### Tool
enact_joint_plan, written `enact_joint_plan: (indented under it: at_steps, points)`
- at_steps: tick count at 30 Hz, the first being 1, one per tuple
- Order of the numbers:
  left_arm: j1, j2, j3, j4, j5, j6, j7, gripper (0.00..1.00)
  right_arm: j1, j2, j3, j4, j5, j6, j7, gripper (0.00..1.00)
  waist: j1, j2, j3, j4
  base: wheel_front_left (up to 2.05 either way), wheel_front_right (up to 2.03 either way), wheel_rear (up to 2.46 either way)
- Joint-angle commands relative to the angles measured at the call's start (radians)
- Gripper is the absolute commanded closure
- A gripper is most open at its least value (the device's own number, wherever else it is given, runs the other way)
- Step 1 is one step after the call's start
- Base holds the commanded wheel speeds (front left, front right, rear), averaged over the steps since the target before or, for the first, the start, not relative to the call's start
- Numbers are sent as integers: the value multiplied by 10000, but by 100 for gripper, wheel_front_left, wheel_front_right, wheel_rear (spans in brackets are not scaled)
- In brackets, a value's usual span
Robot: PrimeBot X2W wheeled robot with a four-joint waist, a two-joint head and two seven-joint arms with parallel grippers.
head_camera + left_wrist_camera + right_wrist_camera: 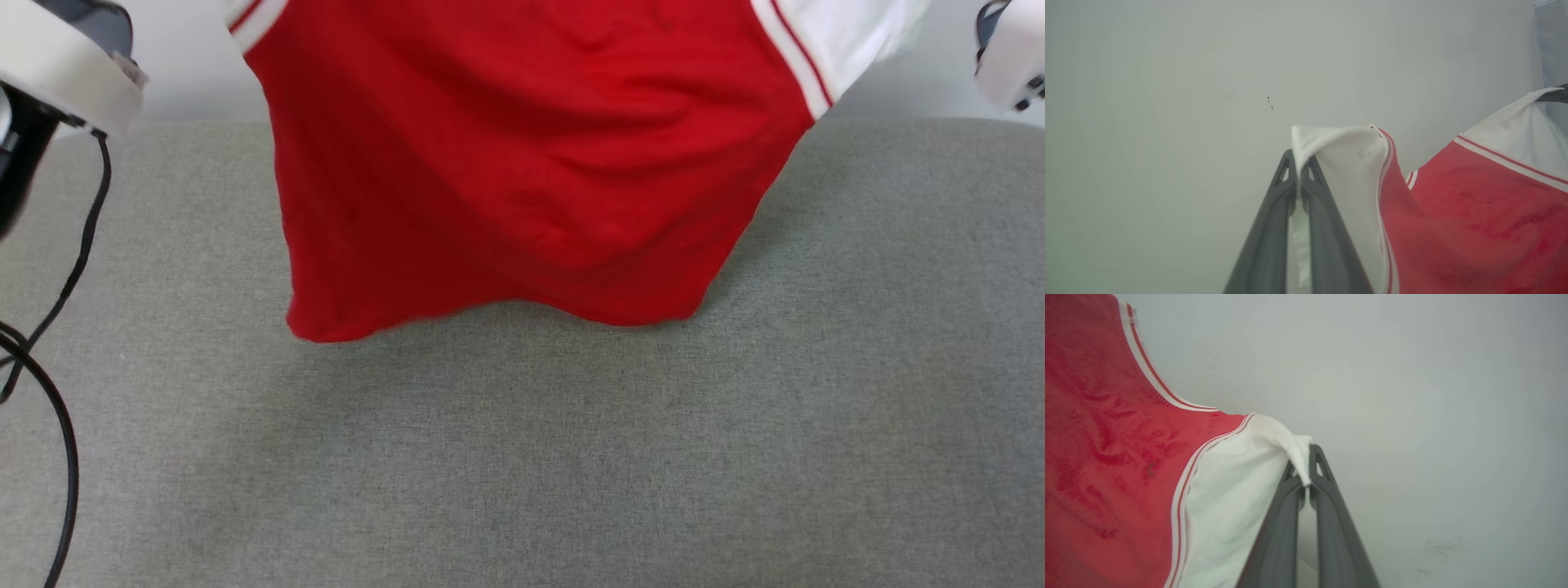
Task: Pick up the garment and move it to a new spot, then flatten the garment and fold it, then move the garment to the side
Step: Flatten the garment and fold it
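Two dark-fingered grippers each pinch one white sleeve of the red jersey-style garment [522,163], a T-shirt with white short sleeves and white-and-red striped trim, so that it hangs spread between them.

In the left wrist view, the left gripper [1299,161] rises from the bottom centre of the frame. Its long dark grey fingers are pressed together on a fold of white sleeve cloth that pokes out above the tips and drapes to the right. The red body fills the lower right of that frame.

In the right wrist view, the right gripper [1306,463] also rises from the bottom centre, clamped on a tuft of white sleeve. The sleeve and red body fall away to the left and upper left.

In the head view, the garment takes up the upper middle of the frame. Its wavy lower hem ends near mid-frame over the flat grey woven fabric surface [522,457]; whether the hem touches it cannot be told. A pale arm housing [65,73] sits in the upper left corner, and a thin black cable [77,269] loops down the left edge. A plain pale wall [1167,122] stands behind the gripper fingers.
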Motion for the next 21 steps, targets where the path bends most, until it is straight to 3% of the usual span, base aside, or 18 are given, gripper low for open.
enact_joint_plan:
  at_steps: [1, 10, 21]
  points:
    - [-208, 29, 58, -78, -28, 61, 95, 100, -145, 3, -207, -150, -117, -14, 86, 100, 0, 0, 90, -2, 0, 0, 0]
    - [-1388, -236, 310, 90, -205, -213, 499, 100, -868, 219, -1456, -1088, -1252, -14, 796, 100, 0, 0, 1087, 14, 0, 0, 0]
    - [-4796, -1214, 470, 2640, 193, -1332, 560, 100, -4143, 980, -2134, -491, -2948, -16, 885, 100, 0, 0, 3339, 70, 0, 0, 0]
